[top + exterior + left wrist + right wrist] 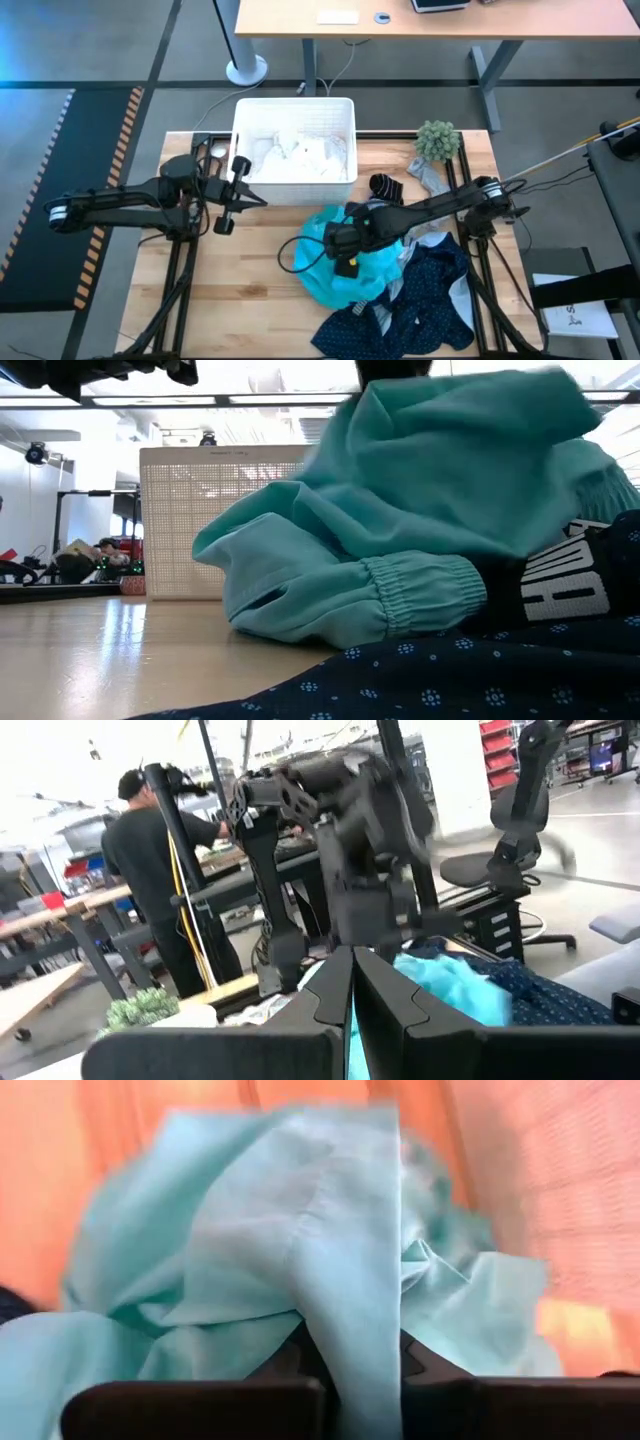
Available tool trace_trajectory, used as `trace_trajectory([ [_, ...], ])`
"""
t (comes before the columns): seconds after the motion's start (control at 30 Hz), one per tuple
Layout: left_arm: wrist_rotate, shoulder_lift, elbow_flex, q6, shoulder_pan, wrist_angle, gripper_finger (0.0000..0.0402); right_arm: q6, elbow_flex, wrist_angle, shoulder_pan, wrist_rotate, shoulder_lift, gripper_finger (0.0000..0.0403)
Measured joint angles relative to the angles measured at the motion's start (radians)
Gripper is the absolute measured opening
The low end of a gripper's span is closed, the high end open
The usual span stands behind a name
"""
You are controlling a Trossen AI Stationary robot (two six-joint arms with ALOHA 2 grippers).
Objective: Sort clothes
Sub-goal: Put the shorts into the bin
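Overhead view is looking evenly lit, arms casting only soft shadows on the wooden table (250,280). Low view: ceiling lights are glaring white, tabletop is reflecting them; the navy dotted garment (450,675) is blurring in the foreground. Left wrist view is smearing with motion blur. Right wrist view is showing the teal garment (300,1260) soft-focused, background washing orange.

The work surface is a light wooden table (250,290) standing on a grey floor (90,40). A black mat with orange-striped edging (95,190) lies on the floor beside it. A second wooden desk (430,20) on grey legs stands beyond it, with a round white base (246,70) near one leg. The room behind holds an office chair (520,830), workbenches (60,920), red storage bins (500,750) and a person in dark clothing (150,880). Strip lights (150,400) run along the ceiling.
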Motion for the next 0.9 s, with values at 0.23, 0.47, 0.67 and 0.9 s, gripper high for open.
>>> trace_trajectory([
  [0.23,0.000,-0.058,0.000,0.024,0.000,0.001,0.0000,-0.108,0.212,-0.046,-0.002,0.032,-0.018,0.0002],
  [0.47,0.000,-0.101,0.000,0.026,0.000,-0.027,0.0000,-0.253,0.447,-0.042,-0.010,0.083,-0.018,0.0001],
  [0.67,0.000,-0.107,0.000,0.026,0.000,-0.030,0.0000,-0.393,0.598,0.053,-0.034,0.187,-0.036,0.0001],
  [0.9,0.000,-0.109,0.000,0.029,0.000,-0.036,0.0000,-0.539,0.600,0.267,-0.120,0.266,-0.096,0.0000],
])
